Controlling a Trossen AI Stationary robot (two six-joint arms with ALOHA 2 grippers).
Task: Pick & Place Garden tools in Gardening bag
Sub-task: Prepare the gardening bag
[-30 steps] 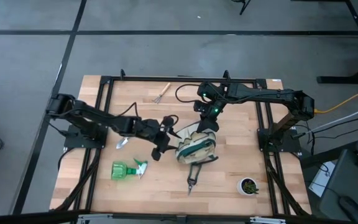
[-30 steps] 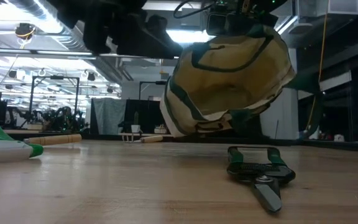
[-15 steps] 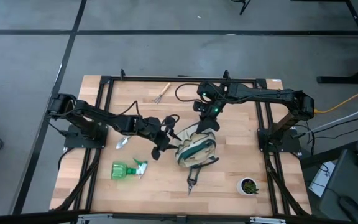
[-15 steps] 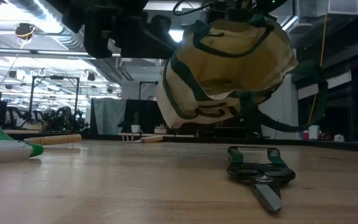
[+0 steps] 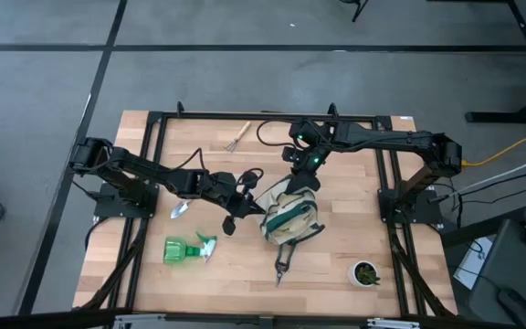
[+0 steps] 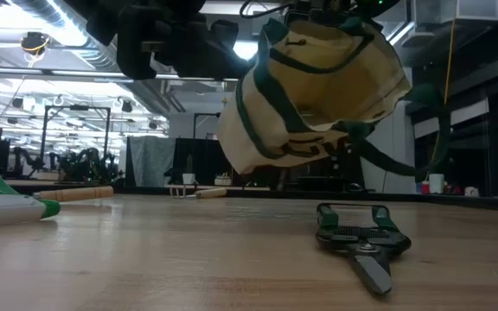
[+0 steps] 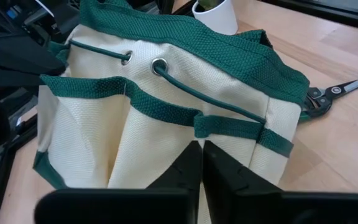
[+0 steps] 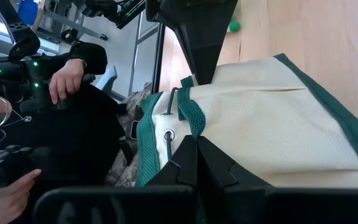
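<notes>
High view: gardening bag (image 5: 289, 216) mid-surface, lifted clear of the wood, pinched between both tools. Right tool (image 5: 301, 179) clenched on green rim at far side; left tool (image 5: 257, 203) clamped on bag's left side, just beside. Pruning shears (image 5: 282, 266) lying flat near front edge, under bag. Spray bottle (image 5: 188, 249) front left, trowel (image 5: 180, 209) beside left arm, hand rake (image 5: 236, 136) far back. Potted plant (image 5: 365, 272) front right.

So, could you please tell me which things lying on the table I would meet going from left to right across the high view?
Silvery trowel → green spray bottle → wooden-handled hand rake → black pruning shears → small white pot with a green plant. I left out the gardening bag, which hangs above the shears.
</notes>
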